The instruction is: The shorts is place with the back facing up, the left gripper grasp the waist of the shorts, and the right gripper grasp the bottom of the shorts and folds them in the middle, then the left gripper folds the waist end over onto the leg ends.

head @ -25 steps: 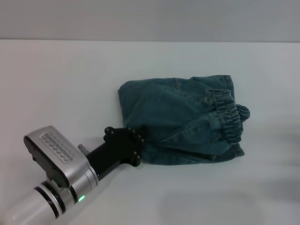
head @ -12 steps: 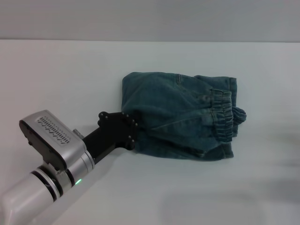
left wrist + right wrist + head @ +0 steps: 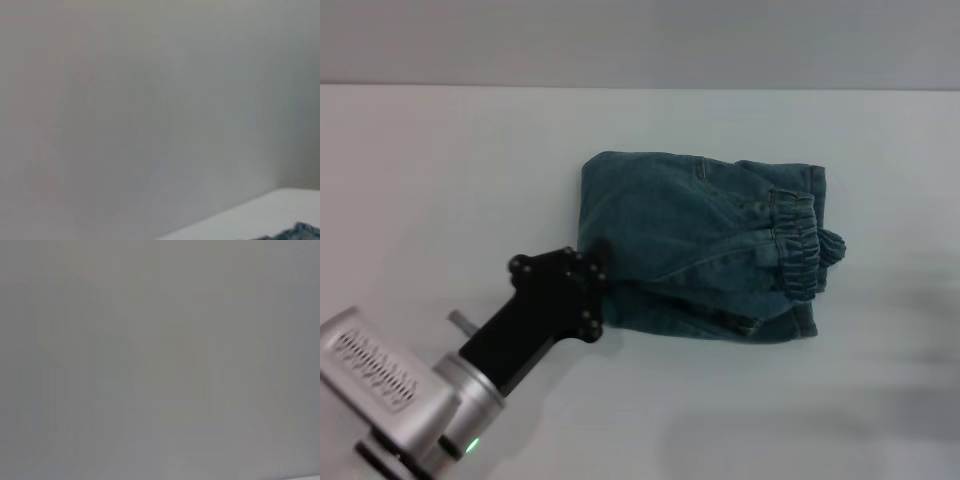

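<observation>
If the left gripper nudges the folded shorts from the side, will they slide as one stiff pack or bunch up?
Probably bunch: the shorts are soft denim lying in loose folded layers, so the top layer may shift first. The waist of the shorts is puckered elastic and would likely flop. The left gripper sits at their near edge.

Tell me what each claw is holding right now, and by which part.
It cannot be told for the left claw: its tip sits at the folded shorts' near-left edge, fingers hidden. The right claw is out of view.

- Head view looks down from above at the shorts, mid-frame.
- Left wrist view faces a blank wall; shorts at lower right edge.
- Right wrist view: blank grey.
</observation>
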You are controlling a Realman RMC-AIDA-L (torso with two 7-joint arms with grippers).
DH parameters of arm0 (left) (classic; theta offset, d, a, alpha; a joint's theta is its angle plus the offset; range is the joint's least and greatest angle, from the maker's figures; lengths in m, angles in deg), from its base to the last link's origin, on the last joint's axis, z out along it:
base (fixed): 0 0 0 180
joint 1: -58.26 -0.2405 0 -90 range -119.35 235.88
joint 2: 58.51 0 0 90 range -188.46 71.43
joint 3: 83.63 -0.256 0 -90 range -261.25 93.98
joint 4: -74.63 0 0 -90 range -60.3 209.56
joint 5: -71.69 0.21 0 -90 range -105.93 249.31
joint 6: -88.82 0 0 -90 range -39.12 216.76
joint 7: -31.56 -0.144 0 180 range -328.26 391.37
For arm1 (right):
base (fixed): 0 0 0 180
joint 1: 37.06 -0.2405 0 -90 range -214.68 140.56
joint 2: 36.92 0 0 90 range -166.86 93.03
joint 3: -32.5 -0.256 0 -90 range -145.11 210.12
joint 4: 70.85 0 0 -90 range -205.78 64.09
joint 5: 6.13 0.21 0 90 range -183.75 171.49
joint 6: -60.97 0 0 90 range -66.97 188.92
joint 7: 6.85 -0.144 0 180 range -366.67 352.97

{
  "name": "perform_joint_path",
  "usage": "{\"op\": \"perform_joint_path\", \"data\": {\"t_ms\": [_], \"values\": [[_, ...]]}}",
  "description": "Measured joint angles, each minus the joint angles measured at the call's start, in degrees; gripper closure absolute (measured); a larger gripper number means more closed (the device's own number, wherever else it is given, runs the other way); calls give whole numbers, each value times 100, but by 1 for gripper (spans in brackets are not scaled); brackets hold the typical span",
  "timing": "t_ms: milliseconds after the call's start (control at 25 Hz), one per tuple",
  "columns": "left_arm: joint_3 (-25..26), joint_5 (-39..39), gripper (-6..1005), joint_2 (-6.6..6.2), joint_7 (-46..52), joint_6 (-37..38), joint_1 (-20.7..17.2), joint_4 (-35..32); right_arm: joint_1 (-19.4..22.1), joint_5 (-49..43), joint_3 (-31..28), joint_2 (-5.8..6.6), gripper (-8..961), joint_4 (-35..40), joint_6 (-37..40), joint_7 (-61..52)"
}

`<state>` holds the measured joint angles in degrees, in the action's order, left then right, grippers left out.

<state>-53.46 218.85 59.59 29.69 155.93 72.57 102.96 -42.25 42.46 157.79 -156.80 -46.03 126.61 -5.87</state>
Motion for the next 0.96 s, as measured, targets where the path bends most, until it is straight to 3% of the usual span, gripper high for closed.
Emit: {"op": "perform_joint_path", "data": {"t_ms": [160, 240, 520, 600, 800, 960], "values": [[569, -33, 883, 37, -693, 163, -419, 126, -27, -1, 240, 0, 824, -43, 263, 48], [1203, -28, 878, 34, -877, 173, -556, 101, -23, -2, 276, -1, 824, -95, 566, 51], [2848, -46, 861, 6, 206, 168, -482, -694, 7, -8, 290, 0, 823, -484, 1524, 19], [3051, -50, 856, -2, 592, 209, -387, -927, 10, 1, 291, 0, 822, -586, 1667, 11], [3177, -40, 637, 12, 802, 214, -205, -1246, 4, -4, 340, -1, 822, -657, 1811, 8], [3146, -27, 637, 29, 730, 177, -186, -1260, -14, 1, 352, -1, 822, -661, 1787, 6]]}}
